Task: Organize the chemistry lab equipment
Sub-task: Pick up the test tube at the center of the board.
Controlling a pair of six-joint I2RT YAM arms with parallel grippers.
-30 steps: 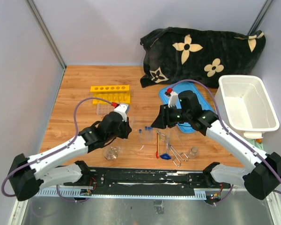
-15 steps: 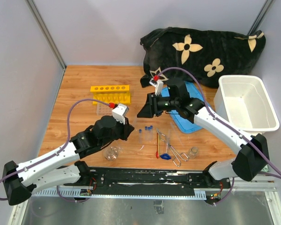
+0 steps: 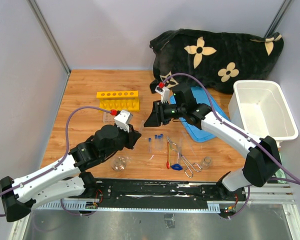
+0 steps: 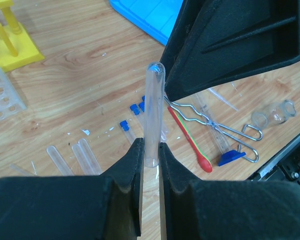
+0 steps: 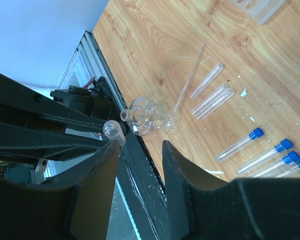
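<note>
My left gripper (image 4: 150,150) is shut on a clear uncapped test tube (image 4: 154,115), held upright by its lower end above the table. My right gripper (image 5: 140,147) is open and hangs close over the tube's rounded tip (image 5: 112,131), which shows just off one fingertip, not between the jaws. In the top view the two grippers meet at mid-table (image 3: 145,125). Blue-capped test tubes (image 5: 240,145) and bare clear tubes (image 5: 210,95) lie on the wood. A round glass flask (image 5: 142,116) sits near the front rail. Metal tongs (image 4: 215,125) and the red-handled spatula (image 4: 190,140) lie to the right.
The yellow tube rack (image 3: 117,100) and a clear rack (image 3: 110,116) stand at the back left. A blue lid (image 3: 195,112) lies under the right arm, with the white tub (image 3: 264,110) at right and the black flowered cloth (image 3: 215,55) behind. A small flask (image 3: 206,161) lies front right.
My right arm has swung left and toward the back until its open jaws are over the tube. My left arm has shifted slightly, still gripping the tube.
</note>
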